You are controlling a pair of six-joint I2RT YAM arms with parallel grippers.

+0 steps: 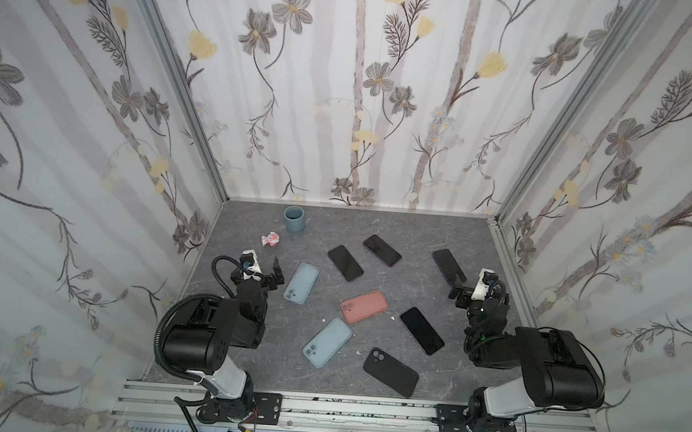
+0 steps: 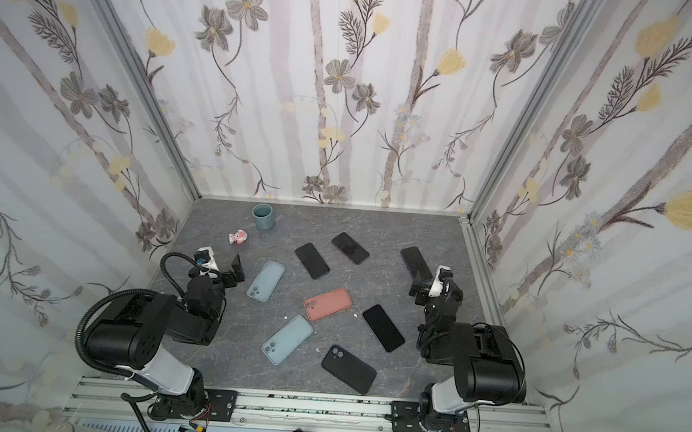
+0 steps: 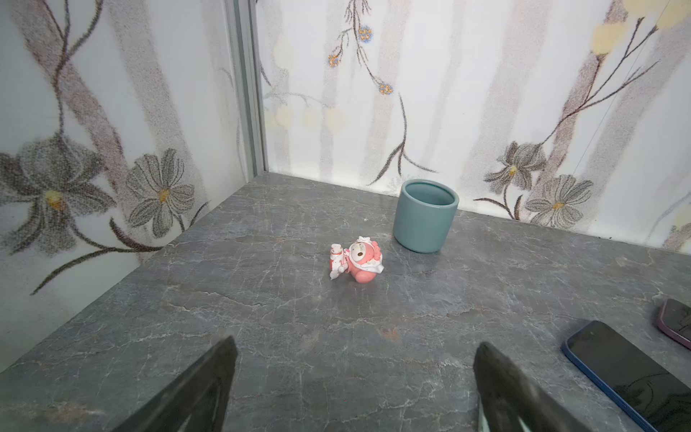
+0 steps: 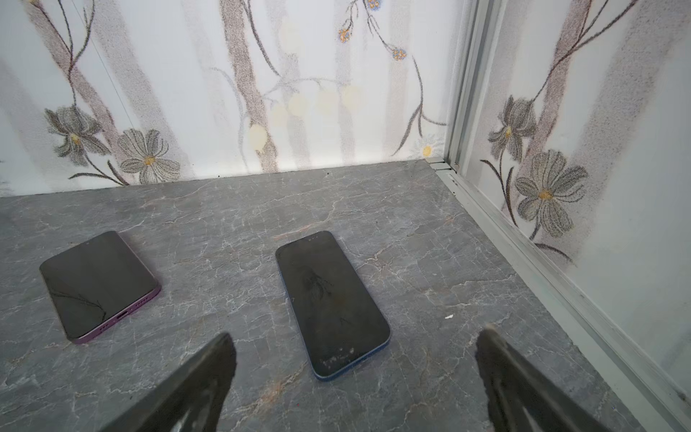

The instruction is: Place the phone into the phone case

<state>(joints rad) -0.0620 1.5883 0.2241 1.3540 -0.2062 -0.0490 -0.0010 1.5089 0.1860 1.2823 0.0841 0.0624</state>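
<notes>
Grey tabletop (image 3: 299, 318) bare under L tool (image 3: 355, 346); R tool (image 4: 355, 334) at edge of blue-rimmed phone (image 4: 332, 299); both spread, empty.

The grey table (image 1: 418, 226) bore four dark phones (image 1: 345, 263) (screens up) and four cases (image 1: 365, 307), all flat and apart. A cup (image 1: 293, 218) and a figurine (image 1: 271, 239) sat near its far left corner.

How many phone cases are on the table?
4: far blue case left of centre, near blue case toward the front, pink case in the middle, black case frontmost. None seems hidden.
</notes>
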